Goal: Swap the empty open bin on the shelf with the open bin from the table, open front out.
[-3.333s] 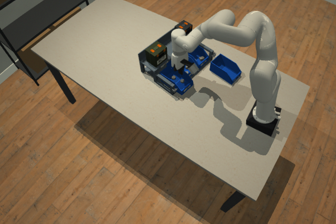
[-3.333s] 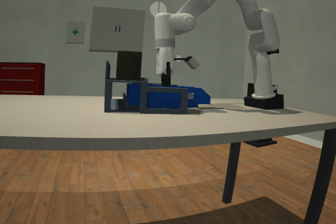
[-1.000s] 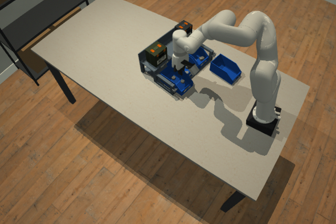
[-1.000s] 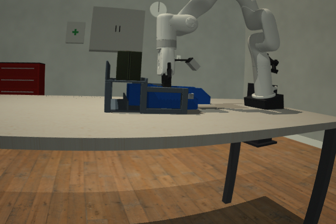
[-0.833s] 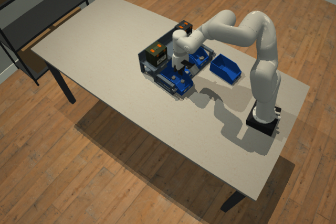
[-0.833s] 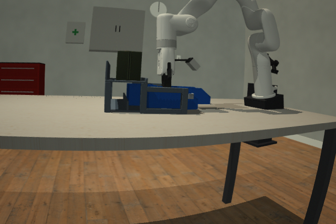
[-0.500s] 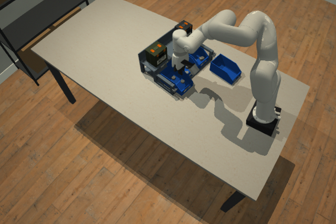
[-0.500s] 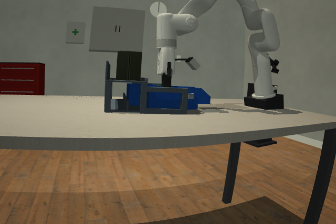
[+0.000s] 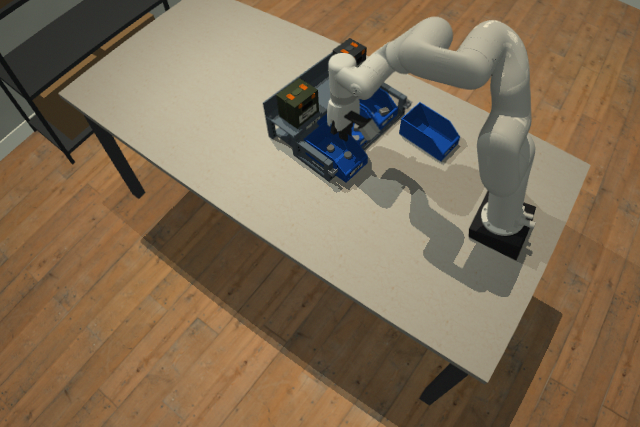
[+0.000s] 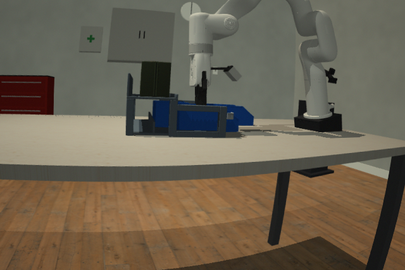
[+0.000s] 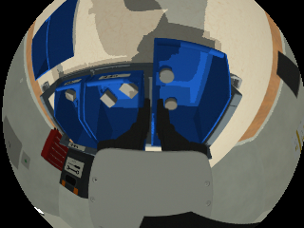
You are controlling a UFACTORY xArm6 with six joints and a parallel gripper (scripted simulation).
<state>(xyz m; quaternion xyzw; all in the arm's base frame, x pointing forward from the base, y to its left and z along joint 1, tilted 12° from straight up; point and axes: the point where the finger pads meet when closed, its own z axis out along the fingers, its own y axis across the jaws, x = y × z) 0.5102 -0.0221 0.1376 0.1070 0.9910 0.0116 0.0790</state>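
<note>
A dark grey shelf [image 9: 330, 117] stands on the table. In its front left place sits a blue open bin with grey parts [image 9: 336, 151], its open front towards the arm's base; it also shows in the wrist view [image 11: 190, 98]. A second blue bin with parts [image 9: 379, 107] sits in the shelf beside it. The empty blue bin [image 9: 429, 130] stands on its base on the table to the right of the shelf. My gripper [image 9: 338, 130] points straight down over the left bin's side wall [image 11: 154, 129]. Its fingers [image 10: 200, 98] are nearly together and straddle the wall's top edge.
A dark green box [image 9: 297, 102] and a black box with orange marks [image 9: 350, 50] stand on the shelf's upper board. The arm's base [image 9: 501, 231] stands at the table's right side. A black rack [image 9: 62, 40] stands on the floor beyond the far left.
</note>
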